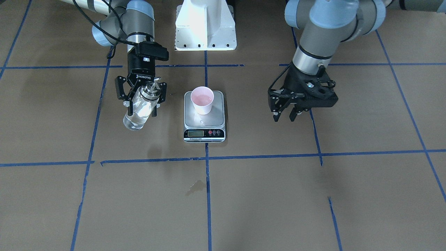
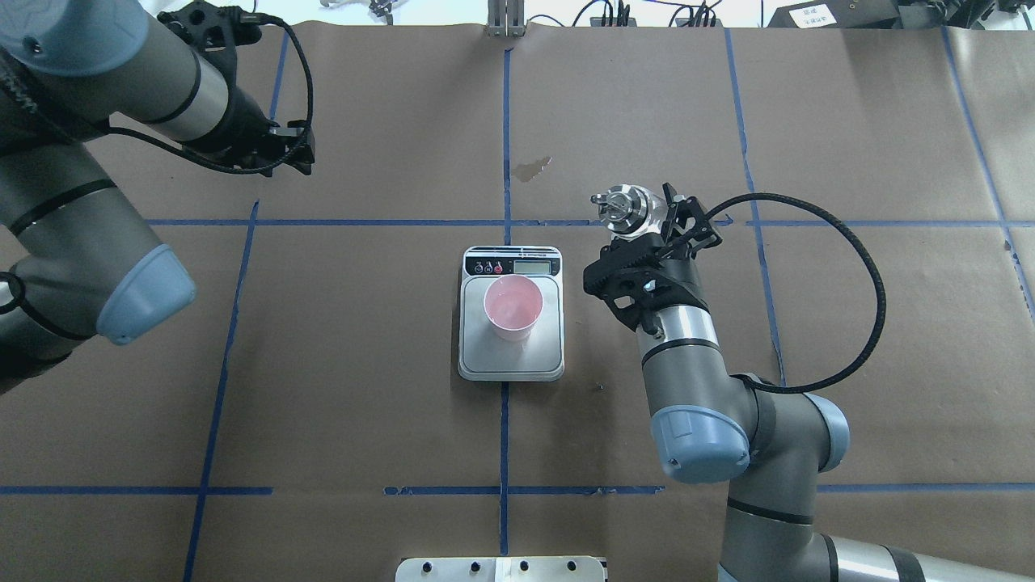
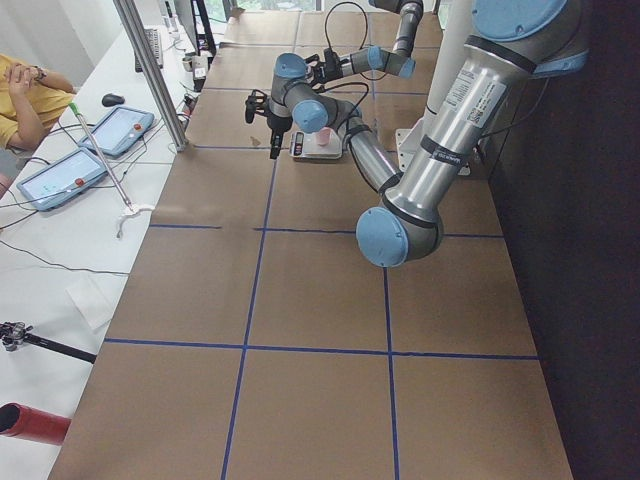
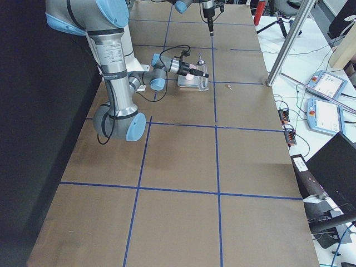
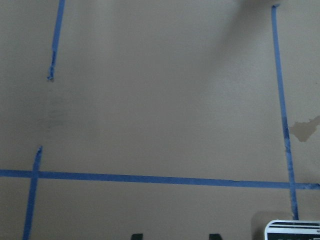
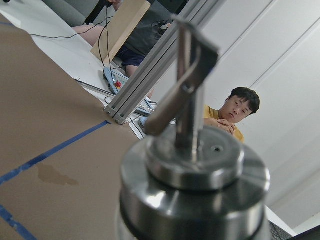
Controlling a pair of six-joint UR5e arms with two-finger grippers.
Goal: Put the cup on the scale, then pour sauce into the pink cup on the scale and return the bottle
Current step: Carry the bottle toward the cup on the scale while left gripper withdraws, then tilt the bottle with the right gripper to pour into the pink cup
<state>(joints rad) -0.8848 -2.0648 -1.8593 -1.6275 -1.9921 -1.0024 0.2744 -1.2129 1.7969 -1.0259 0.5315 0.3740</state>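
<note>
The pale pink cup [image 1: 202, 99] stands upright on the silver platform of the scale [image 1: 204, 121] at the table's middle; both also show in the overhead view, cup [image 2: 513, 307] on scale [image 2: 511, 360]. My right gripper [image 1: 143, 99] is shut on the clear glass bottle [image 1: 137, 113], held off the table beside the scale, apart from the cup. Its silver spout cap [image 2: 624, 206] points up and fills the right wrist view [image 6: 192, 165]. Clear liquid shows in the bottle. My left gripper [image 1: 284, 116] is open and empty on the scale's other side, jaws pointing down.
Brown paper with blue tape lines covers the table. A small stain [image 1: 197, 186] lies on the operators' side of the scale. The white robot base [image 1: 205, 28] stands behind the scale. The scale's corner [image 5: 295, 230] shows in the left wrist view. An operator [image 6: 240, 112] sits beyond the table.
</note>
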